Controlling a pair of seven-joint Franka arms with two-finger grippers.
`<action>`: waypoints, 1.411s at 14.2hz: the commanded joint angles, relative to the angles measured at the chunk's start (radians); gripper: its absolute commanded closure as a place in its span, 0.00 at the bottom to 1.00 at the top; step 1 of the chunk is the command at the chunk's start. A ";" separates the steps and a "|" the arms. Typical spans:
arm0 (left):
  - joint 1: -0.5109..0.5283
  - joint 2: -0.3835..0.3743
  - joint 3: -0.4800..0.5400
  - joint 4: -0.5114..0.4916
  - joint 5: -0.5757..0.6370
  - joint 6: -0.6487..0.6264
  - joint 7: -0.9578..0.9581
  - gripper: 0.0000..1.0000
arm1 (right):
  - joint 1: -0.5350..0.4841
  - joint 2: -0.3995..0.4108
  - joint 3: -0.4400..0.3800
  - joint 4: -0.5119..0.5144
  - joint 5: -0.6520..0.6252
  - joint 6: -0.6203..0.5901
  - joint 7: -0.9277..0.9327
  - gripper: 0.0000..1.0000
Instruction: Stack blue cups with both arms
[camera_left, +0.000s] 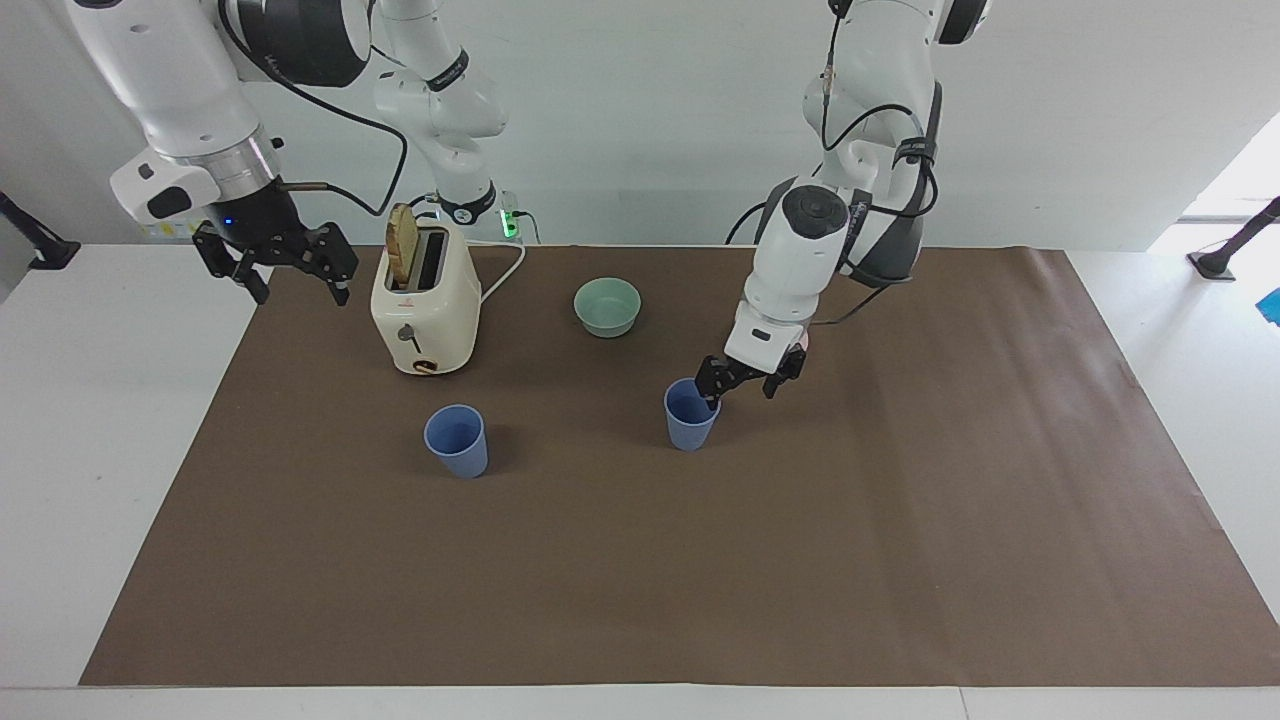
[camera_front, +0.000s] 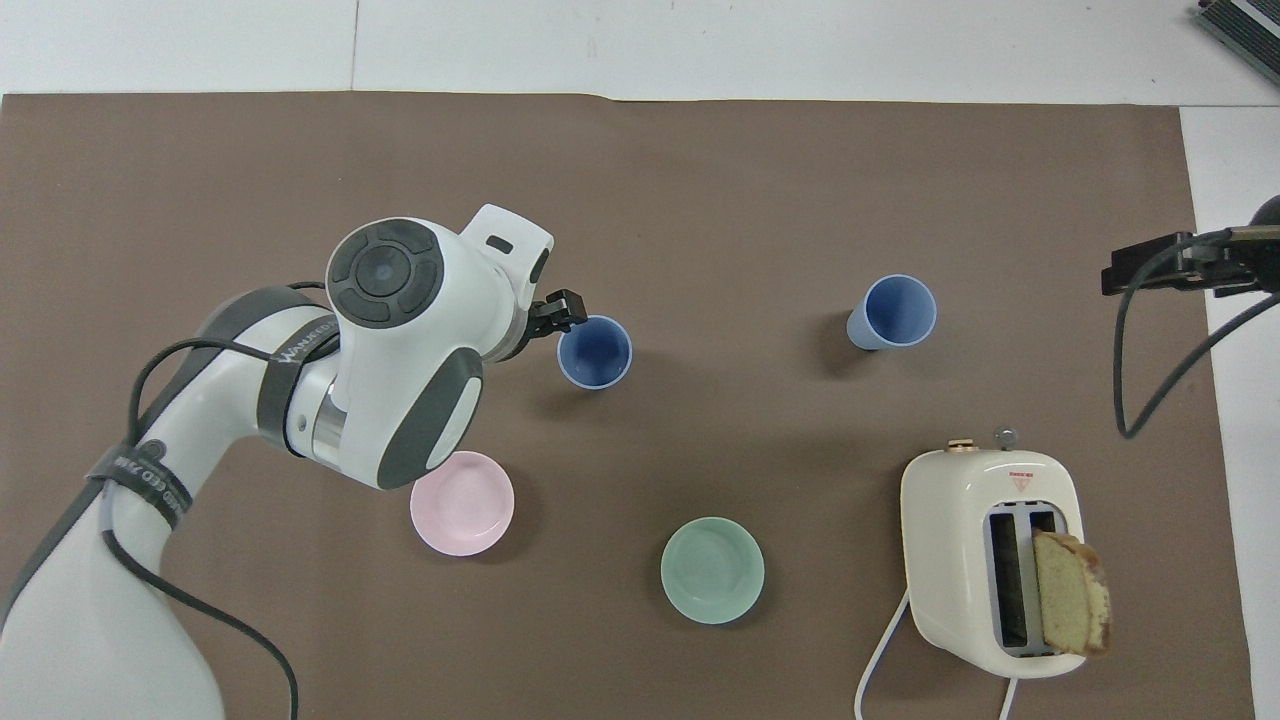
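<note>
Brown-covered table (camera_left: 640, 580): left gripper (camera_left: 744, 379) fingers spread wide beside one upright blue cup (camera_left: 691, 414), holding nothing. Second blue cup (camera_left: 457, 440) stands near the toaster (camera_left: 425, 310). Right gripper (camera_left: 278, 262) waits, open.

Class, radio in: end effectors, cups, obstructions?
Left end effector open beside cup. Right end effector open, waiting near toaster. Second cup standing apart, unstacked. Nothing between cups.
</note>
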 joint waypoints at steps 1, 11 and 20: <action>0.090 -0.085 -0.005 -0.009 0.020 -0.108 0.151 0.00 | 0.007 -0.014 0.002 -0.147 0.033 0.166 0.008 0.00; 0.352 -0.252 -0.002 -0.005 0.020 -0.364 0.659 0.00 | 0.067 0.172 0.004 -0.277 0.032 0.489 -0.005 0.00; 0.389 -0.276 0.001 0.199 0.023 -0.588 0.682 0.00 | 0.099 0.204 0.002 -0.334 0.030 0.507 -0.009 0.00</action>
